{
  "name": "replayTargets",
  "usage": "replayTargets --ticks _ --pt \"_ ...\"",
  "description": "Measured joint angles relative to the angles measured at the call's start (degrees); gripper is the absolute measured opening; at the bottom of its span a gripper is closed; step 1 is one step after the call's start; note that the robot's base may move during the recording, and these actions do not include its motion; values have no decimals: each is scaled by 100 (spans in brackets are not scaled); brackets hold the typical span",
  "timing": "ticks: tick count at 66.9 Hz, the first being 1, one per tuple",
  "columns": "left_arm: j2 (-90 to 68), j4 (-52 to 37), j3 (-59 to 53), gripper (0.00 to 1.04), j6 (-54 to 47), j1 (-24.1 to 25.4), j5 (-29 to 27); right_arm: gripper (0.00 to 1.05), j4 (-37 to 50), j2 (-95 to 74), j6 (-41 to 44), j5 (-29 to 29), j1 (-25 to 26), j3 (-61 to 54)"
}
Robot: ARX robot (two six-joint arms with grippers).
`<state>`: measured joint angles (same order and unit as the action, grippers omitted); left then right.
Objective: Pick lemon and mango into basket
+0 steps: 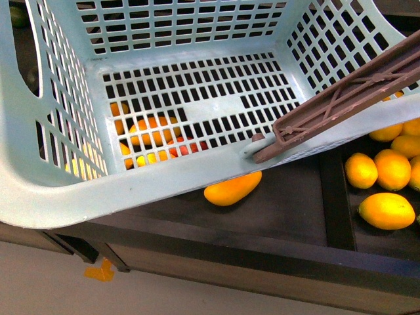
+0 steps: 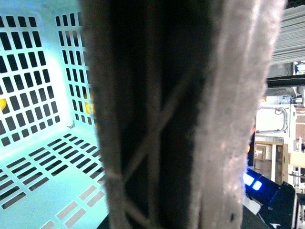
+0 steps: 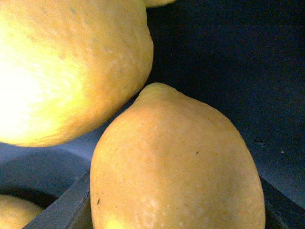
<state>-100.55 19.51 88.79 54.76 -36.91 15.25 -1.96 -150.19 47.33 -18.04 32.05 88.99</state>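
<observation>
Yellow lemon fills the right wrist view, its nipple end pointing at a neighbouring lemon just beside it (a nudge could roll both). Whether the right gripper is closed, I cannot tell; the left gripper is unseen. The mango lies crosswise on the shelf, half beneath the basket rim, which could block a reach.

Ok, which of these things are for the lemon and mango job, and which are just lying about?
Job: basket, mango, lemon.
Lying about: orange fruit seen through the basket floor, red fruit beside it, orange scrap on the ground.
</observation>
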Motion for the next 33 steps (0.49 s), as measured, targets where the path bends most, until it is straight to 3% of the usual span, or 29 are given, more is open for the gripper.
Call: replayTargets --ticks 33 --pt "0 0 0 15 0 0 -2 61 1064 3810 -1679 -2286 219 -2997"
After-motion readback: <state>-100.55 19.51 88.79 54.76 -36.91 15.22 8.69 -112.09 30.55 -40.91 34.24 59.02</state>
